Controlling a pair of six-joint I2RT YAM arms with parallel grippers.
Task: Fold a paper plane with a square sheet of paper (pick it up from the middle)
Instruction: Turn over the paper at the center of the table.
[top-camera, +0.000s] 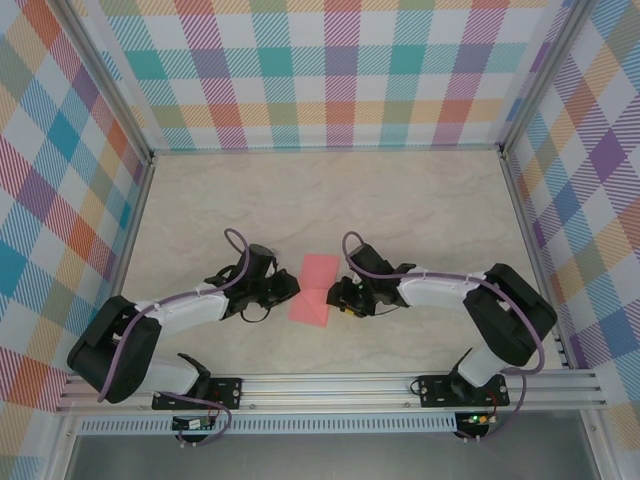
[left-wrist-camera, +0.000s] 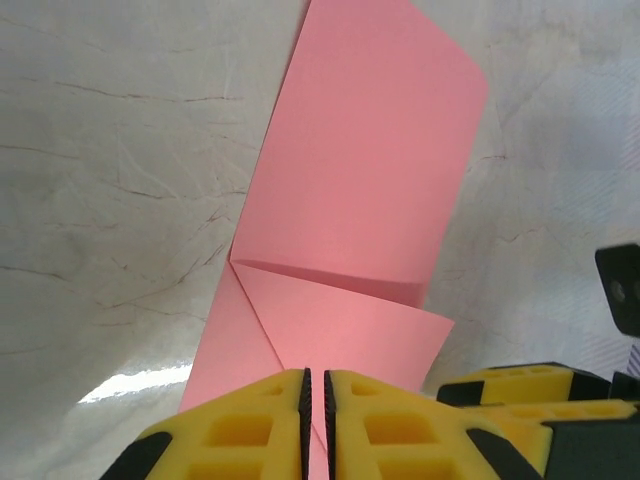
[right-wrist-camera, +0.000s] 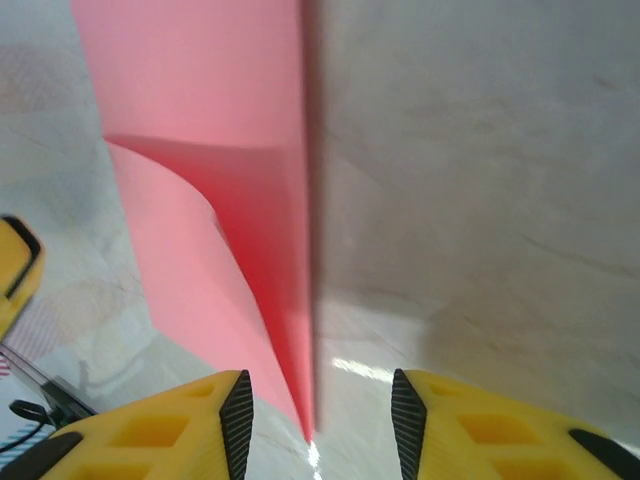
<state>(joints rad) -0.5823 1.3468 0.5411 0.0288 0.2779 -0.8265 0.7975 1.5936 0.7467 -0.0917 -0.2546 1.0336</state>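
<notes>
The salmon-pink sheet of paper (top-camera: 315, 290) lies mid-table between both grippers, creased across its width with one corner folded over into a triangular flap (left-wrist-camera: 340, 330). My left gripper (top-camera: 291, 290) sits at the sheet's left edge. In the left wrist view its jaws (left-wrist-camera: 315, 390) stand a narrow slit apart, with pink paper showing in the slit; whether the pads press it I cannot tell. My right gripper (top-camera: 341, 293) is at the sheet's right side. It stands open (right-wrist-camera: 320, 405), and a raised fold of the paper (right-wrist-camera: 285, 300) runs down between its fingers, touching neither pad.
The pale marbled tabletop (top-camera: 400, 200) is walled in by checked panels (top-camera: 340, 70) at the back and both sides. An aluminium rail (top-camera: 330, 385) carries the arm bases at the near edge. The right gripper's yellow finger (left-wrist-camera: 540, 390) shows beside the paper.
</notes>
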